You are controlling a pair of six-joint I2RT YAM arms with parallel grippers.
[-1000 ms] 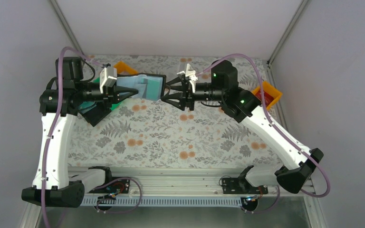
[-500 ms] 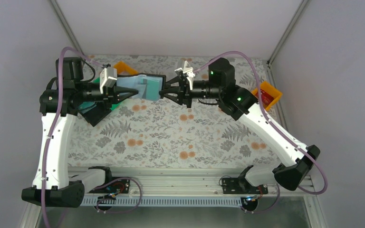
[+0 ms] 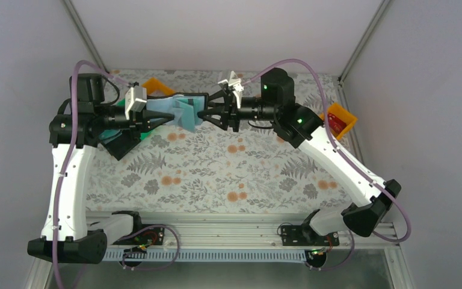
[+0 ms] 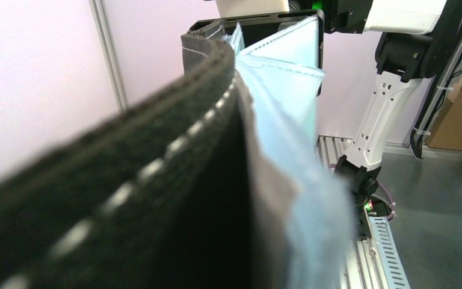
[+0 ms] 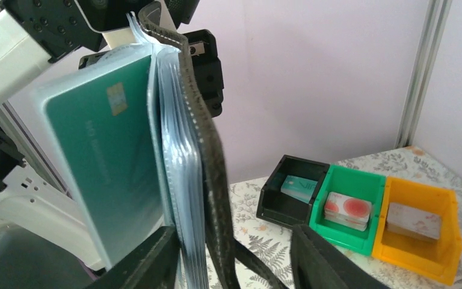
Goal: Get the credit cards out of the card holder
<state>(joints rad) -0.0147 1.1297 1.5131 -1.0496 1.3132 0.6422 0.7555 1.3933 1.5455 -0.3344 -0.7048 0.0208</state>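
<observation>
We have swung the right gripper (image 3: 203, 114) leftward since a second ago. Its spread jaws, which then hung clear of the card holder (image 3: 177, 110), now straddle the holder's free edge, and the pale blue pocket leaves have fanned apart.

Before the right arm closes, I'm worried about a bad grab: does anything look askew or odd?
The right gripper is open astride the black cover and clear sleeves of the card holder; the teal card appears to sit outside its fingers, in its sleeve. Closing there would probably pinch the holder, not the card. No damage shows.
</observation>
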